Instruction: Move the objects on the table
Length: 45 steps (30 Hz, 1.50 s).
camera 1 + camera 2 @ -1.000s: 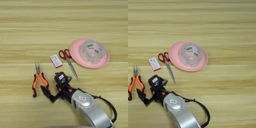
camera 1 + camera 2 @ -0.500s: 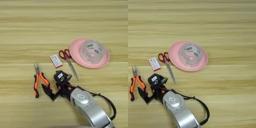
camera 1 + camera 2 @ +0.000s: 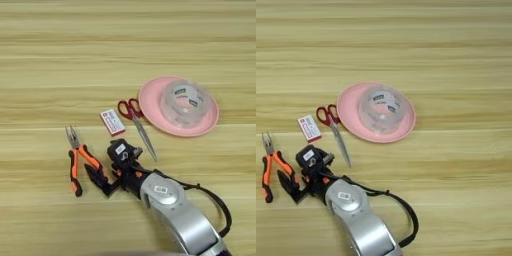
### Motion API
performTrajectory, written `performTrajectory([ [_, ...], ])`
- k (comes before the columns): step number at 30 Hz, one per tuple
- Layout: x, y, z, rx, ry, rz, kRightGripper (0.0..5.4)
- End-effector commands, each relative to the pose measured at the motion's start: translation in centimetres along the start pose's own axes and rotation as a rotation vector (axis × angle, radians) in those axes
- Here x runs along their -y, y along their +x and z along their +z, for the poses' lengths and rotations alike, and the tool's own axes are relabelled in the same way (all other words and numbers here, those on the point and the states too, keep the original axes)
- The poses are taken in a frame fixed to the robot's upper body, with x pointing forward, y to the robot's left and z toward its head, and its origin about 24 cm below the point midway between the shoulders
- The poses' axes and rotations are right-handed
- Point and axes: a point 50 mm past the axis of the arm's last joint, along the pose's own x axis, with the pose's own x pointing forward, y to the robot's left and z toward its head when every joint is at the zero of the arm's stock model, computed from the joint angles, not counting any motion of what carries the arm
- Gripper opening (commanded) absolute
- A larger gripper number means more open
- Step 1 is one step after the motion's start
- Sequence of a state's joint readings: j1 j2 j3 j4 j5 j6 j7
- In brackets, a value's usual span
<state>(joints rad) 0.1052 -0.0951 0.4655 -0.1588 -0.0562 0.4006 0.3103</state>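
Note:
Orange-and-black-handled pliers (image 3: 76,161) lie at the lower left of the wooden table (image 3: 60,60), nose pointing away from me. My right gripper (image 3: 98,178) comes in from the bottom edge and rests against the pliers' right handle. A large clear tape roll (image 3: 186,102) stands on the round pink plate (image 3: 150,107) at the right. Red-handled scissors (image 3: 131,111) lie just left of the plate, blades pointing toward me. The small red-and-white box (image 3: 113,121) lies left of the scissors.
My silver forearm (image 3: 356,212) with a black cable looped beside it covers the table's lower middle. Bare wood stretches across the far half and to the right of the plate.
The pliers have turned a little, their handle ends swinging right toward my gripper. The gripper has barely shifted. Plate, tape roll, scissors and box have not moved.

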Motion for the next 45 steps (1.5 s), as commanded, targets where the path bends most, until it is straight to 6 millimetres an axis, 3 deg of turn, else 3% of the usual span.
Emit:
performTrajectory([
  [1,0.6,-0.2,-0.9,-0.05,-0.025,-0.024,4.32],
  [26,0.0,-0.2,-1.2,-0.045,-0.027,0.04,1.92],
  [35,-0.1,0.1,-0.3,0.034,0.012,0.035,0.99],
  [45,-0.2,0.8,2.0,0.14,0.024,0.026,0.94],
])
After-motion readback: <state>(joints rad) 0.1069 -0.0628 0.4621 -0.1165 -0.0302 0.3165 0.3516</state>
